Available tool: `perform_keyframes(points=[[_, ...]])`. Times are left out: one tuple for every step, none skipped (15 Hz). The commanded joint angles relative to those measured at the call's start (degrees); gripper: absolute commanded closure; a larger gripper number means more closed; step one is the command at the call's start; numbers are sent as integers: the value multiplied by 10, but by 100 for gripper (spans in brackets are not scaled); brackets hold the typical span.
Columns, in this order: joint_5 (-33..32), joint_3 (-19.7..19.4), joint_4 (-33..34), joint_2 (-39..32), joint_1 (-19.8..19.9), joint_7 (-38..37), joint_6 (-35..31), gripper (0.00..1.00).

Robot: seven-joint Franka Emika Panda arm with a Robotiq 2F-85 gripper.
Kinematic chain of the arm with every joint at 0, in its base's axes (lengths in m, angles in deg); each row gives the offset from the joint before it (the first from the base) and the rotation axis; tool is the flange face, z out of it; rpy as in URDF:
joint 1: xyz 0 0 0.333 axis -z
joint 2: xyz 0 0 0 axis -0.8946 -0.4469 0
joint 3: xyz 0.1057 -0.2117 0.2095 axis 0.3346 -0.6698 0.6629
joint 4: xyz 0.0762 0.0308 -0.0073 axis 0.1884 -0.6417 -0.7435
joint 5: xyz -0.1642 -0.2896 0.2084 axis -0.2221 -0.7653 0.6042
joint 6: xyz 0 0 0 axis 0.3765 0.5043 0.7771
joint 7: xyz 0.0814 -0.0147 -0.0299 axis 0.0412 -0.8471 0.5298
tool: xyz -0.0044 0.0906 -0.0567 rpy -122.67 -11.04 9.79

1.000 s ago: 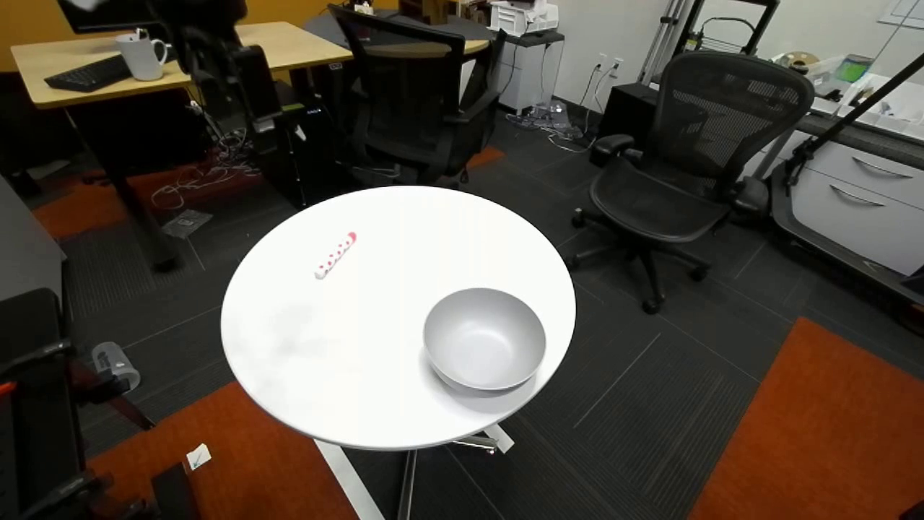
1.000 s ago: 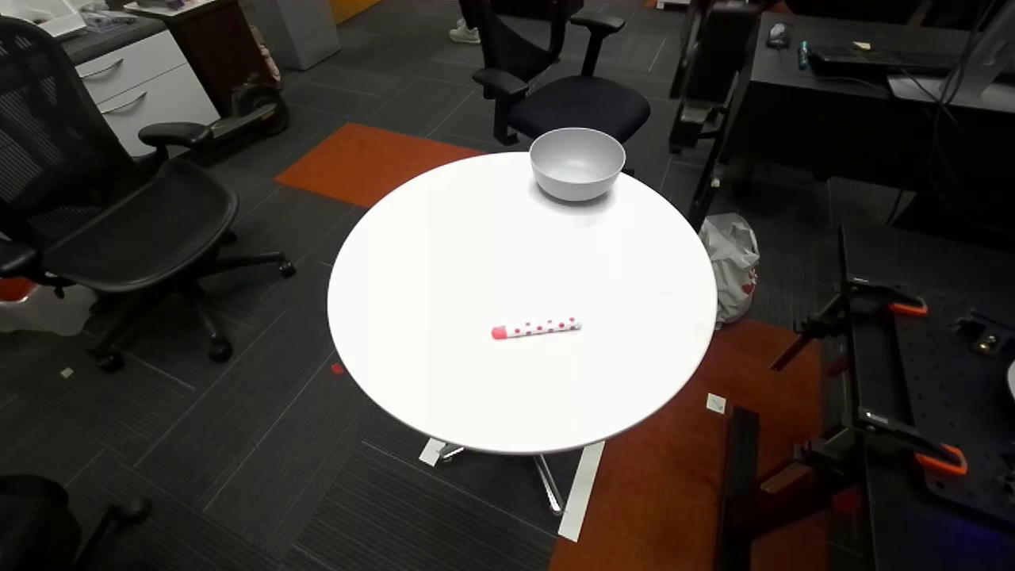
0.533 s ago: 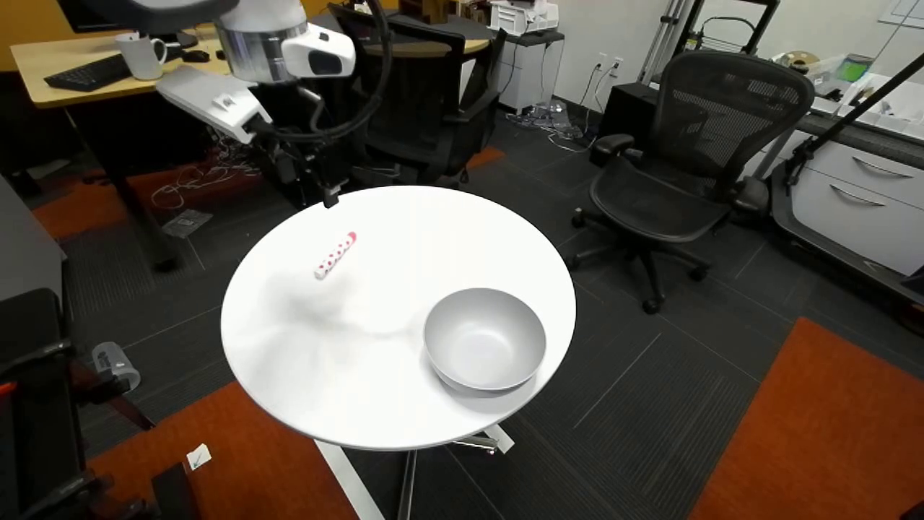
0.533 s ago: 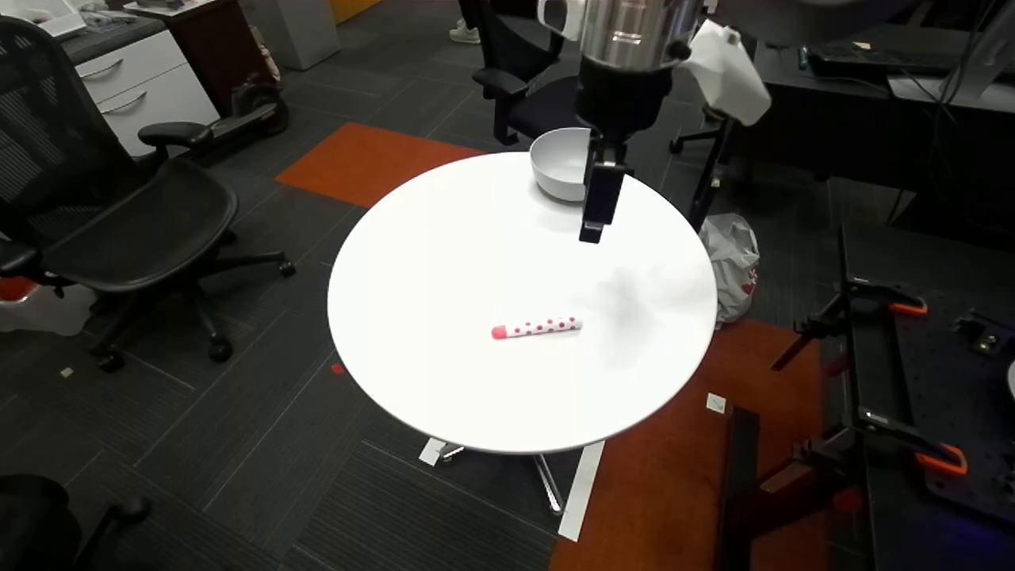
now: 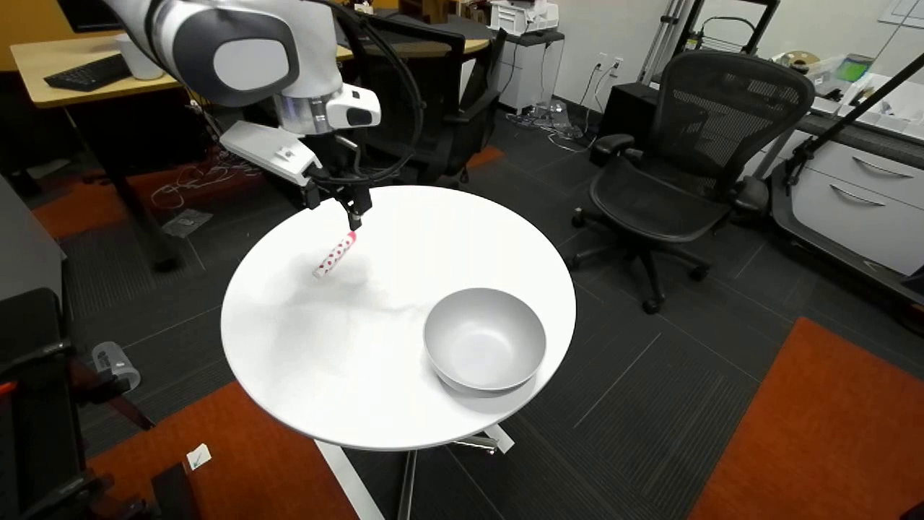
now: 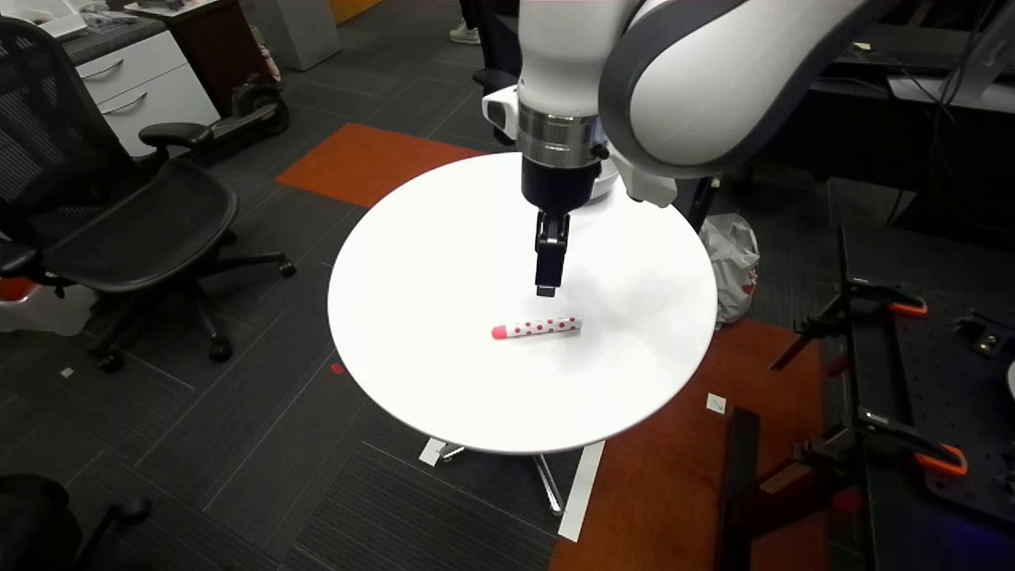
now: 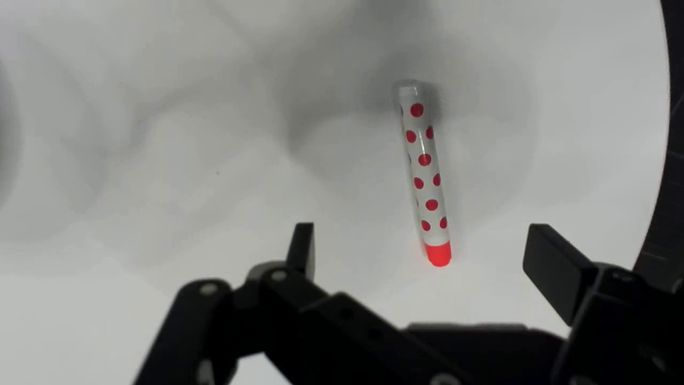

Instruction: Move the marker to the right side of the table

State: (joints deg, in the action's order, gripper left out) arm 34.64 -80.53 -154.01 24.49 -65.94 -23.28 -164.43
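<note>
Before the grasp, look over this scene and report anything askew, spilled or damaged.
Nothing on the table looks spilled or damaged: the marker lies flat, the bowl stands upright. On the floor by the wooden desk, though, white cables lie in a loose tangle, which looks untidy.

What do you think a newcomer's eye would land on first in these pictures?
Most likely the red-dotted marker, lying on the round white table. Next, perhaps, the white robot arm over the table, its open gripper near the marker; then the grey bowl near the table's edge.
</note>
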Motion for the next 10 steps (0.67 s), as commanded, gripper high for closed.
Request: perform_keyframes(points=[[-21, 11, 51, -54, 6, 7, 5, 0], [-25, 11, 59, -65, 7, 8, 7, 0], [-29, 12, 69, -77, 7, 9, 8, 0], [-33, 12, 79, -89, 7, 10, 10, 0], [-37, 12, 88, -101, 7, 9, 12, 0], [-39, 12, 97, -111, 7, 9, 13, 0], [-41, 12, 104, -121, 7, 9, 15, 0], [-42, 13, 111, -130, 7, 9, 17, 0], [-43, 14, 117, -137, 7, 10, 18, 0], [-44, 15, 123, -145, 6, 9, 20, 0]])
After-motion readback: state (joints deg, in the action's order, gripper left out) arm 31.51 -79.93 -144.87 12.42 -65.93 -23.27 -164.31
